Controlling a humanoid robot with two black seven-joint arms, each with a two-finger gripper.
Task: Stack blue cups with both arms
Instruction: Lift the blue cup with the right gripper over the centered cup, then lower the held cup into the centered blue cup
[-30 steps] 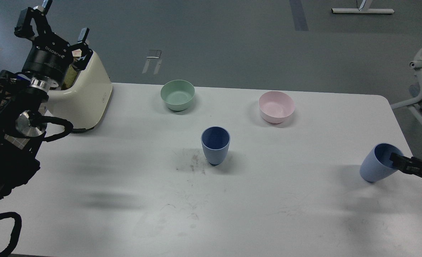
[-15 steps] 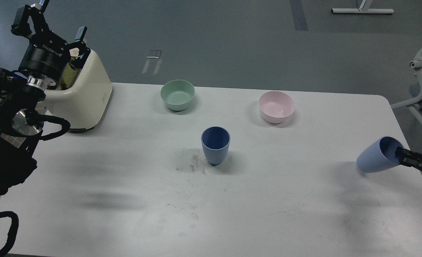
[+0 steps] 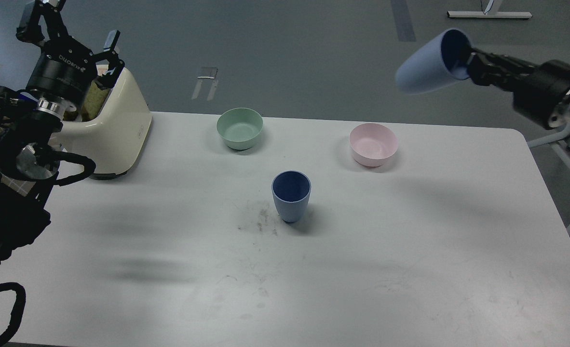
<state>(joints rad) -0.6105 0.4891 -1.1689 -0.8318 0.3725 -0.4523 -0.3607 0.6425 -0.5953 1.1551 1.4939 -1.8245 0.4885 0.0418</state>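
One blue cup (image 3: 291,194) stands upright in the middle of the white table (image 3: 410,250). My right gripper (image 3: 464,57) is shut on the rim of the second blue cup (image 3: 427,65), one finger inside it. It holds the cup high above the table's far right, tipped on its side with the base pointing left. My left gripper (image 3: 68,26) is open and empty, raised at the far left above the cream appliance (image 3: 116,130), fingers pointing up.
A green bowl (image 3: 240,127) and a pink bowl (image 3: 373,143) stand at the back of the table, beyond the upright cup. The cream appliance sits at the back left corner. A white chair base (image 3: 569,144) is off the right edge.
My right arm has lifted the held cup from just above the table's right edge up and leftward, high over the back right. The left gripper shifted slightly up and left.
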